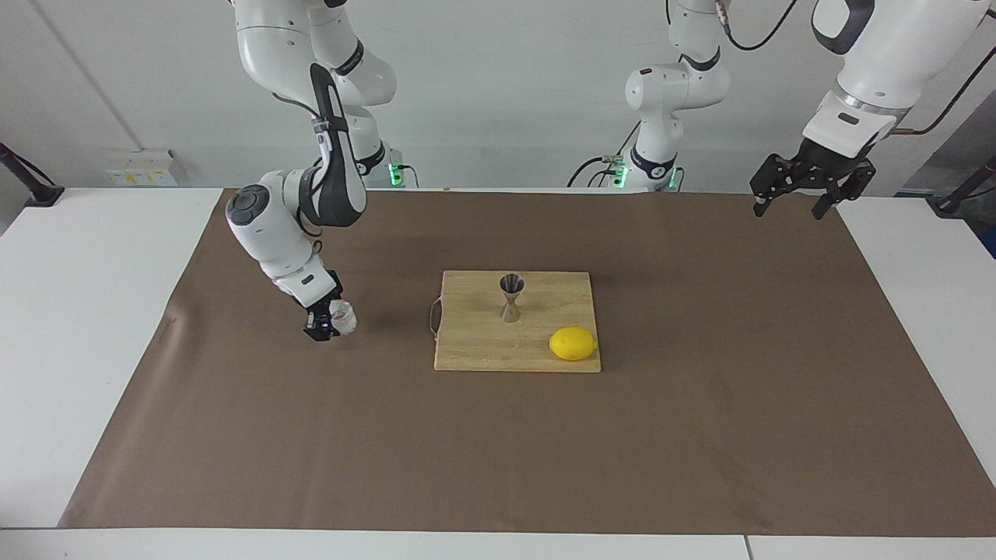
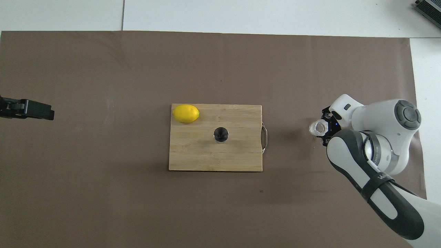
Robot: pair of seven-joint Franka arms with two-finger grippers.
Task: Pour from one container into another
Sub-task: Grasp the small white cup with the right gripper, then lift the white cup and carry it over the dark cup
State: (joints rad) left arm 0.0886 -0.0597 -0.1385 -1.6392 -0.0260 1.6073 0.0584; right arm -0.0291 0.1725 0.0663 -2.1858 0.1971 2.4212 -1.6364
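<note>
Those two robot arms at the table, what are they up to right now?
The right gripper is down at the brown mat with its fingers around a small glass cup, which sits toward the right arm's end of the table. The metal jigger it should pour into stands upright on the wooden board, with a lemon beside it. No pouring has begun. The left gripper waits open in the air over the mat's edge at its own end.

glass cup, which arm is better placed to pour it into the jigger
Right. The right gripper is already at the glass cup beside the board holding the jigger; the left gripper waits high at the table's end.
</note>
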